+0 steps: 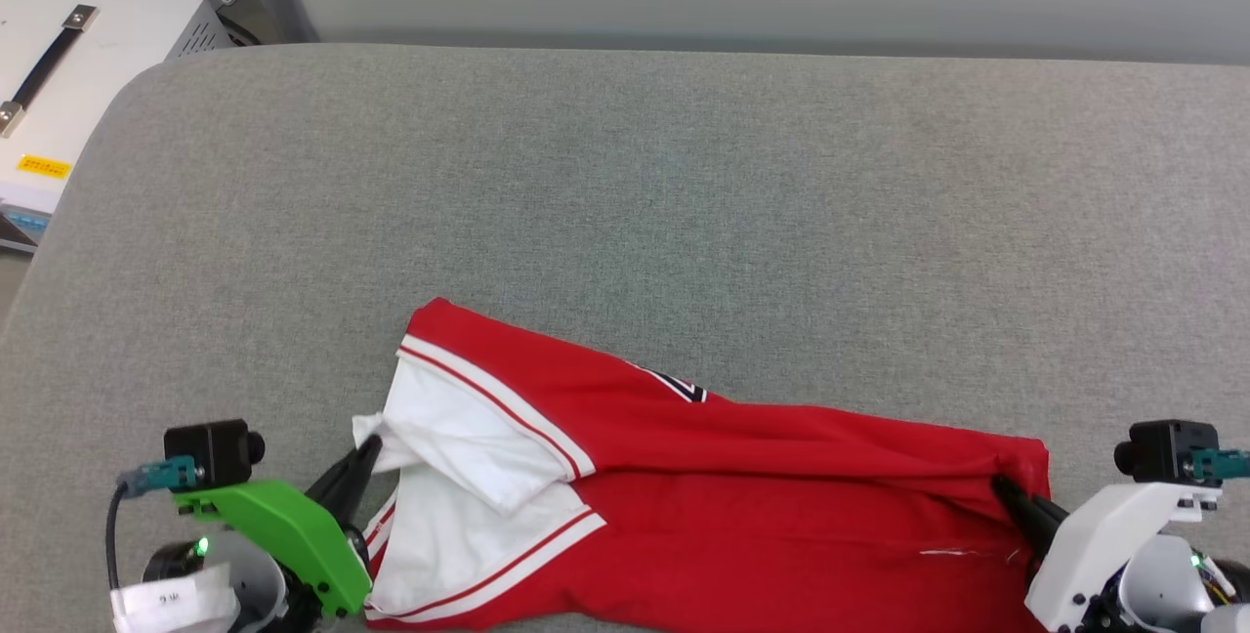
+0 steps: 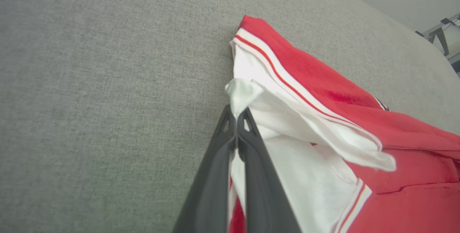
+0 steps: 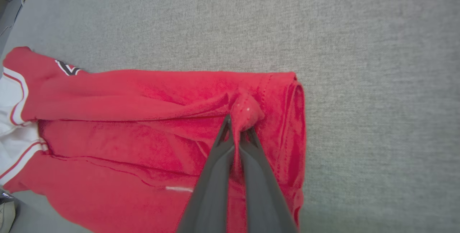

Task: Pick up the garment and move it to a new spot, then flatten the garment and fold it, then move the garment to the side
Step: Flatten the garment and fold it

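Observation:
The garment (image 1: 742,477) is a red jersey with white lining and white-striped trim, lying stretched across the near edge of the grey cushioned surface (image 1: 625,184). A bit of black lettering peeks out of a fold. My left gripper (image 1: 363,457) is shut on a pinch of the white lining at the garment's left end; in the left wrist view the white cloth bunches out above the closed tips of the left gripper (image 2: 236,116). My right gripper (image 1: 1006,491) is shut on a pinch of red cloth near the right end, seen bunched at the right gripper (image 3: 239,125).
A white box (image 1: 68,76) with a black handle stands beyond the surface's far left corner, with a power strip behind it. A pale wall runs behind the far edge. The grey surface stretches wide beyond the garment.

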You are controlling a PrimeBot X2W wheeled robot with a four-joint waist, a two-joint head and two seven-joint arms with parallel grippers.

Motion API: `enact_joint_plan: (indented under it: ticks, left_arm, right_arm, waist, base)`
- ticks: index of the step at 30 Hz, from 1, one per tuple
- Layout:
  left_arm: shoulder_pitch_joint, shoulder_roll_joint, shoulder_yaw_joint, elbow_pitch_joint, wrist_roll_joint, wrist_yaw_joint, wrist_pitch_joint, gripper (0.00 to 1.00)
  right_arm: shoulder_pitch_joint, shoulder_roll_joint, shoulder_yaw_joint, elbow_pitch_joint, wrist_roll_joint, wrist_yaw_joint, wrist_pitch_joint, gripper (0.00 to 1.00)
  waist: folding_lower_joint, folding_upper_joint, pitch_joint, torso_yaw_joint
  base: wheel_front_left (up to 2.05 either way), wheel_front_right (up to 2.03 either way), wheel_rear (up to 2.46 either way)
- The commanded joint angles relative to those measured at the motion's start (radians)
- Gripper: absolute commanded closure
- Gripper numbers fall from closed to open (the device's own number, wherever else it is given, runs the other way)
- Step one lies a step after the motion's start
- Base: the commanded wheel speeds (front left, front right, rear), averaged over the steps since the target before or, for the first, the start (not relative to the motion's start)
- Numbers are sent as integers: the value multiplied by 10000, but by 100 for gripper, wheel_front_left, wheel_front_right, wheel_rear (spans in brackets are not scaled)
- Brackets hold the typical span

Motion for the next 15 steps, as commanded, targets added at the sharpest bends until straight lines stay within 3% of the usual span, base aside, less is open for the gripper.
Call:
enact_joint_plan:
  ticks: [1,15]
  left_arm:
    - [306,25,1,-71,-182,119,-108,100]
    - [1714,-132,-10,-59,-1086,203,-83,100]
  right_arm:
    - [221,64,-117,31,54,4,-145,100]
    - [1665,645,-599,283,101,4,-587,100]
  waist:
    - [1,0,-26,-13]
    - [1,0,-329,-137]
  base:
    - [0,0,0]
    - [0,0,0]
